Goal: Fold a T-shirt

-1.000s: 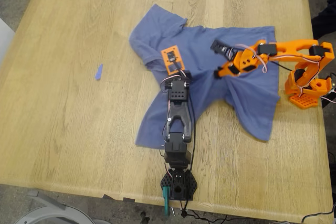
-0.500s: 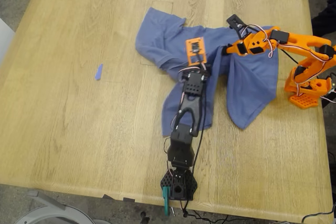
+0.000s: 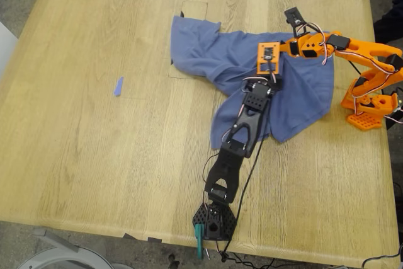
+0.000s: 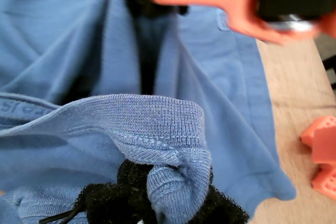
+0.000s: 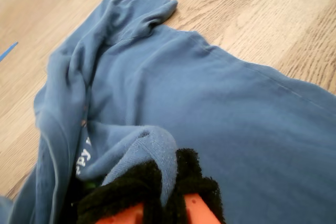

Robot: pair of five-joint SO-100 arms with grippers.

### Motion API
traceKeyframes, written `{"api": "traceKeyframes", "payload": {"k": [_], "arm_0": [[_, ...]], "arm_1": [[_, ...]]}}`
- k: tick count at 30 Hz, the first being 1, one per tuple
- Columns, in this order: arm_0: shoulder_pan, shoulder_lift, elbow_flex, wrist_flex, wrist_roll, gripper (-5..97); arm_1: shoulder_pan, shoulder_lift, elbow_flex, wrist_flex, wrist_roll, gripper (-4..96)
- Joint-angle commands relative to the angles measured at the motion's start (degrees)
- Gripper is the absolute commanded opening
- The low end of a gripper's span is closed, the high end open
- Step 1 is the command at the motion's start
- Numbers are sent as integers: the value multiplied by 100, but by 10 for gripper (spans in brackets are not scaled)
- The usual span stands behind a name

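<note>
The slate-blue T-shirt lies bunched on the wooden table, trailing toward the exterior view's left. My first gripper, an orange head on the black arm, is shut on the ribbed collar, with the black pads just showing under it. My second gripper, on the orange arm, sits right beside it. It is shut on a fold of the T-shirt between its black pads. Some print peeks from a crease.
A small blue scrap lies on the table toward the exterior view's left. The orange arm's base stands near the table's edge on the exterior view's right. The black arm's base is clamped at the near edge.
Both grippers have moved toward the exterior view's right and farther back, coming close together. The T-shirt has been dragged along and its lower part drawn in under them.
</note>
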Motion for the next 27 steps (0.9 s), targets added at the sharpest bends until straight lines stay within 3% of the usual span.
{"api": "traceKeyframes", "payload": {"k": [1, 7, 16, 27], "arm_0": [[431, 26, -1187, 70, -62, 0], [773, -949, -2470, 316, -70, 0], [1239, -3437, -5730, 1257, -53, 0], [1529, -3850, -5880, 1230, -35, 0]], "arm_1": [[193, 352, 9, -281, 26, -2], [475, 378, 378, -668, 9, -2], [765, 404, 976, -1389, -18, -2], [1063, 404, 1670, -1819, -18, -2]]}}
